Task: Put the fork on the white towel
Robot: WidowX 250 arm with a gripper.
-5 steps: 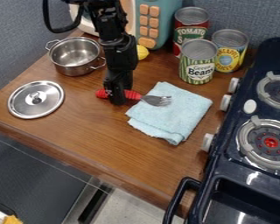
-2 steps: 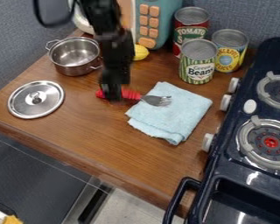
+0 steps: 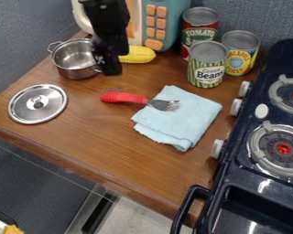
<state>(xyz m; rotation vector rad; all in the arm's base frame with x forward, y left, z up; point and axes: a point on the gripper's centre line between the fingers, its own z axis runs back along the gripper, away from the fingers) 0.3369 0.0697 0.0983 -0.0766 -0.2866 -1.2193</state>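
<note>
The black two-finger gripper [image 3: 112, 71] has risen off the red-handled metal fork [image 3: 124, 97] and now hangs at about eleven o'clock from its handle, beside the small steel pot [image 3: 77, 59] in view. It holds no fork; whether it is open or closed, I cannot tell. The fork has kept its place: tines on the folded pale-blue cloth towel [image 3: 184, 119], handle on the wood towards the towel's ten o'clock. The placing looks essentially done, if tines alone count; otherwise it needs a nudge towards four o'clock.
</note>
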